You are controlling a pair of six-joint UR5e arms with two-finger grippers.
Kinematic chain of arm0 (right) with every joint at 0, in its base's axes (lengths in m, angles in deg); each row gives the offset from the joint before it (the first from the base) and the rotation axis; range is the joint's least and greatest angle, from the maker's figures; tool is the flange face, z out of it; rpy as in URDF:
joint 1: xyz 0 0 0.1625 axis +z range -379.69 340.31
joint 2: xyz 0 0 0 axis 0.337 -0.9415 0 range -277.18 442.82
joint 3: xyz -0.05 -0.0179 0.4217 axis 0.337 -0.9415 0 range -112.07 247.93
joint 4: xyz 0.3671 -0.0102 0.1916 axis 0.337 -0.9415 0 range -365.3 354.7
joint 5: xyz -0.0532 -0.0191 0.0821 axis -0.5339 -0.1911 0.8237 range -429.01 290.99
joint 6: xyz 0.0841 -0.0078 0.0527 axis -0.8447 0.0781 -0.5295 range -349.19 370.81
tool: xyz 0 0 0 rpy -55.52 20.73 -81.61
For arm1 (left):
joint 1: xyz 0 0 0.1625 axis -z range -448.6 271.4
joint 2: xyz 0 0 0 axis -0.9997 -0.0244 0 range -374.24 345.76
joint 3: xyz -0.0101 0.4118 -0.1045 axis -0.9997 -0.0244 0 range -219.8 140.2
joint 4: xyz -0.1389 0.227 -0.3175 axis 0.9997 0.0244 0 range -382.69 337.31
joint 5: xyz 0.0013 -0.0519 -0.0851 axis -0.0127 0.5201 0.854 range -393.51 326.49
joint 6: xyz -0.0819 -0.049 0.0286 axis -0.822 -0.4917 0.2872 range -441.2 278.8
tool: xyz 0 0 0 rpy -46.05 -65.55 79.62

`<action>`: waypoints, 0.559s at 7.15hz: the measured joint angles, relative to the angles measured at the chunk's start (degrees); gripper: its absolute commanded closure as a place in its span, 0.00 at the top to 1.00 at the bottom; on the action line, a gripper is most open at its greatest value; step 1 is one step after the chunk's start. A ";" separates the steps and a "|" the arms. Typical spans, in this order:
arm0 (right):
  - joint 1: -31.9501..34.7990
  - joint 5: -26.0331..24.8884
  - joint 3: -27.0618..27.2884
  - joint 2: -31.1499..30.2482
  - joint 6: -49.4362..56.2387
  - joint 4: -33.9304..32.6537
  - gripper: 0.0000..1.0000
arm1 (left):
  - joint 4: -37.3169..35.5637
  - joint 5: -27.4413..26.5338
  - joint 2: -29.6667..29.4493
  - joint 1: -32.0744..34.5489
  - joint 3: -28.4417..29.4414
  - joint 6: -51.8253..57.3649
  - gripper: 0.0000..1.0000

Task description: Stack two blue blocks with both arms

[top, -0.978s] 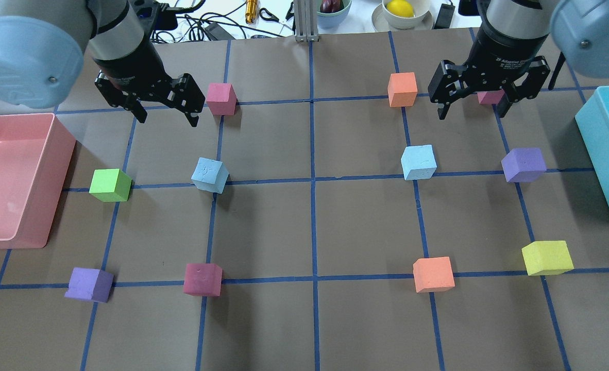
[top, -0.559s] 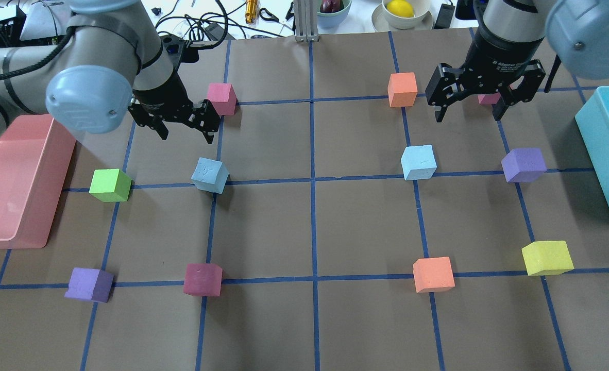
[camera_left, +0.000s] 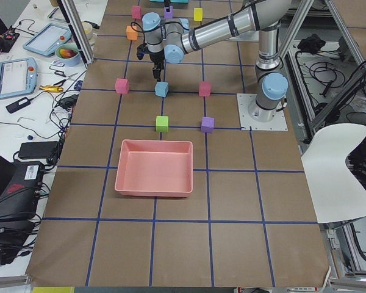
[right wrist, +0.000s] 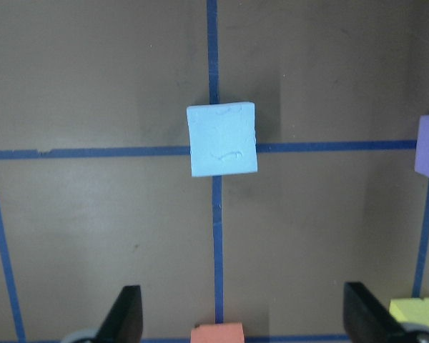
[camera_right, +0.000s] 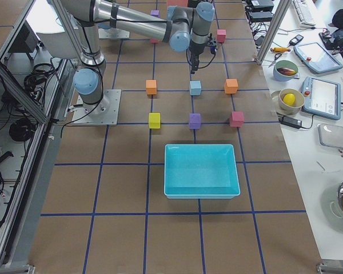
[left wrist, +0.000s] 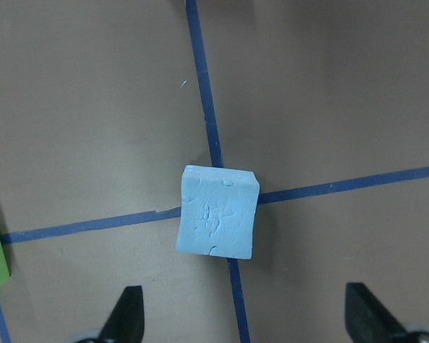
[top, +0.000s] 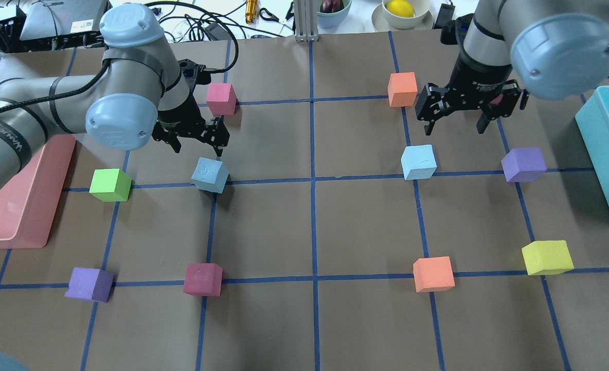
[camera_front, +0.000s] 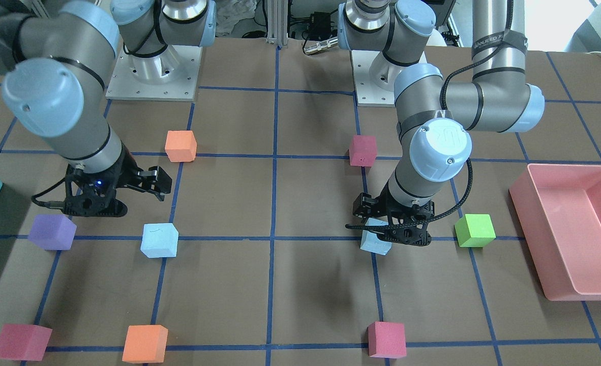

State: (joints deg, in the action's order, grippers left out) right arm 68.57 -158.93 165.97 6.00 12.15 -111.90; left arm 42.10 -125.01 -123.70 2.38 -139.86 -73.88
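my left gripper (top: 197,149) wide, hovering near left blue block (top: 210,175) | my right gripper (top: 455,129) wide, lowering toward right blue block (top: 419,162) | both unstacked, well apart

Eleven foam cubes sit on the taped bench (top: 366,226): three pink cubes (camera_front: 363,150) (camera_front: 387,339) (camera_front: 21,341), two blue blocks (top: 209,175) (top: 419,162), two orange cubes (top: 402,89) (top: 433,274), two purple cubes (top: 523,165) (top: 89,284), one yellow cube (top: 547,257) and one green cube (top: 110,185) near the pink bin (top: 52,201). A teal bin (top: 603,159) makes two bins; two arms (top: 124,93) (top: 562,51) stand at the bench.
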 measured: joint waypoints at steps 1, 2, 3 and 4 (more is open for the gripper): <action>0.07 0.06 1.83 1.64 0.12 -3.46 1.00 | -1.89 -0.70 -1.24 -0.01 -1.11 0.30 1.00; 0.11 0.06 2.69 2.91 0.36 -5.38 1.00 | -3.42 -1.03 -2.29 -0.01 -1.83 1.63 1.00; 0.14 0.03 3.01 4.06 0.68 -6.75 1.00 | -4.78 -1.16 -3.16 0.00 -2.21 3.32 1.00; 0.14 0.01 3.12 5.07 0.85 -7.98 1.00 | -5.55 -1.20 -3.73 0.01 -2.37 4.11 1.00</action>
State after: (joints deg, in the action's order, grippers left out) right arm 68.71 -158.92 169.09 11.06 13.00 -119.88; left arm 36.55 -126.21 -127.43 2.39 -142.23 -69.77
